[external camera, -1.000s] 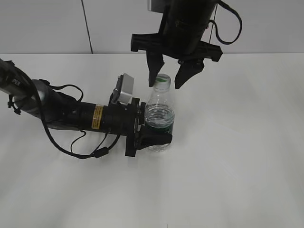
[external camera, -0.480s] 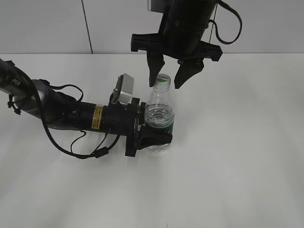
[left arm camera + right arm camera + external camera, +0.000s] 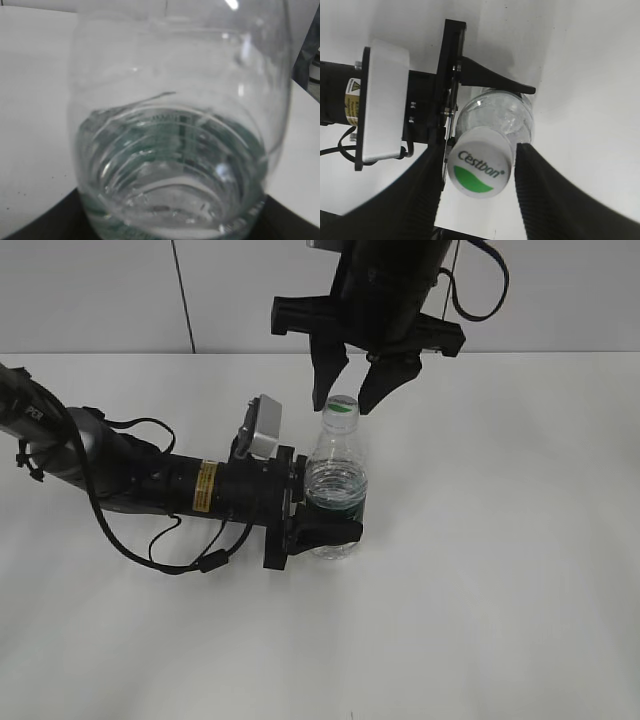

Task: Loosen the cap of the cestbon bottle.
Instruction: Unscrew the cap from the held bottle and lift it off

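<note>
The room is bright and evenly lit, with only faint soft shadows on the white table (image 3: 500,590) under the arms. Up close from the left wrist, the bottle (image 3: 175,150) is blurred and out of focus, small glints of glare on its clear wall. From the right wrist, the cap (image 3: 479,169) is sharp, its print readable.
</note>
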Available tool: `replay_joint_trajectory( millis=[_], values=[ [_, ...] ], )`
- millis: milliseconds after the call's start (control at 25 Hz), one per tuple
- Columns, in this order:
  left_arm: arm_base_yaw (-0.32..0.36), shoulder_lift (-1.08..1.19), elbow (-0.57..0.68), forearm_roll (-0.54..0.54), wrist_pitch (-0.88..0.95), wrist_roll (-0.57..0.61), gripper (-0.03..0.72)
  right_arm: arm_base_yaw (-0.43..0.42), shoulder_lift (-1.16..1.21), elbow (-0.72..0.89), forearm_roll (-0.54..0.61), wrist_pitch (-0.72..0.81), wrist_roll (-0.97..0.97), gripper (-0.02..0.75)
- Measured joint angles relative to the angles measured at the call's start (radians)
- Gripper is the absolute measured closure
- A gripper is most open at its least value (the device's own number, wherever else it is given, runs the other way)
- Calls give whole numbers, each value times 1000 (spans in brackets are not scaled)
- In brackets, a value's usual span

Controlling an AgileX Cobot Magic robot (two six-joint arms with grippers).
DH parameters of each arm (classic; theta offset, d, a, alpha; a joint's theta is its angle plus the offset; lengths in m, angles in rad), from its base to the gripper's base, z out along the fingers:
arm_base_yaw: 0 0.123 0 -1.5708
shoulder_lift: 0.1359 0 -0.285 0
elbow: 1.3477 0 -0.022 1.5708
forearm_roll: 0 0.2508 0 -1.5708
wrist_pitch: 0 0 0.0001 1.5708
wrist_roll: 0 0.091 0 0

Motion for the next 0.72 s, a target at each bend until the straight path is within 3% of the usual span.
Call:
replay_joint_trajectory(
  millis=[720],
  values=[
    [0, 0, 0, -1, 0, 0, 276, 0, 0, 0, 5, 1, -9, 384]
  ],
)
